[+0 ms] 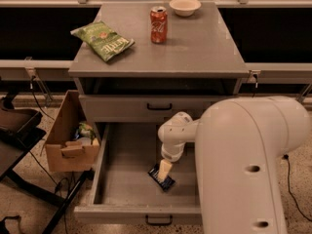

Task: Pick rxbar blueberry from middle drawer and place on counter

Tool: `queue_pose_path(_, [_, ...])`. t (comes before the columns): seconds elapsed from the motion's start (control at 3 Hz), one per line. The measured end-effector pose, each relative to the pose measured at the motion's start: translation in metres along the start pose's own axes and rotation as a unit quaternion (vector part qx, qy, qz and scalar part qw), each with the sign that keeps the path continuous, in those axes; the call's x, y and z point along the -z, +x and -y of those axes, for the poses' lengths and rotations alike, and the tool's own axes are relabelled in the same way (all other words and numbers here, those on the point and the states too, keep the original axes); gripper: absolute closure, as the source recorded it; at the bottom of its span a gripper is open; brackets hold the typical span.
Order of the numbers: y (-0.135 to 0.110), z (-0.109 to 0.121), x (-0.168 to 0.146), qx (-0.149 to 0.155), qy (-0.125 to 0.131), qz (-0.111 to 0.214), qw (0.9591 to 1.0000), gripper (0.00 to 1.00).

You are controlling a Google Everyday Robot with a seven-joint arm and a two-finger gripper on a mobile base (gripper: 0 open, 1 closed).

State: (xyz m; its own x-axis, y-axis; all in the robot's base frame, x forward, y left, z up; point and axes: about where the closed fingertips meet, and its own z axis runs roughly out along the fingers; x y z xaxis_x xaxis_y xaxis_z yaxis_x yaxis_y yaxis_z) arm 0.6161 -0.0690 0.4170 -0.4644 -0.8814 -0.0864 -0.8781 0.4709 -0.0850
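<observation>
The middle drawer (pixel 98 165) is pulled open at the bottom of the grey cabinet. The rxbar blueberry (pixel 167 182), a small dark blue bar, lies flat on the drawer floor right of centre. My gripper (pixel 164 170) reaches down into the drawer from the white arm (pixel 243 169) and its pale tip sits on or just above the bar, covering its middle. The counter (pixel 200 48) is the flat grey top of the cabinet.
On the counter are a green crisp bag (pixel 103 40) at the left, a red soda can (pixel 158 24) and a white bowl (pixel 185 6) at the back. A shut drawer front (pixel 122 108) is above the open drawer. A cardboard box (pixel 66 140) stands left of the cabinet.
</observation>
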Motion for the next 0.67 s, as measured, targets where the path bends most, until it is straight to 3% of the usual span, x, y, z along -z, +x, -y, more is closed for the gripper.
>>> queue_pose_path(0.33, [0.014, -0.014, -0.025, -0.051, -0.017, -0.013, 0.9985, 0.0])
queue_pose_path(0.67, [0.019, -0.042, -0.04, -0.105, -0.042, -0.009, 0.9936, 0.0])
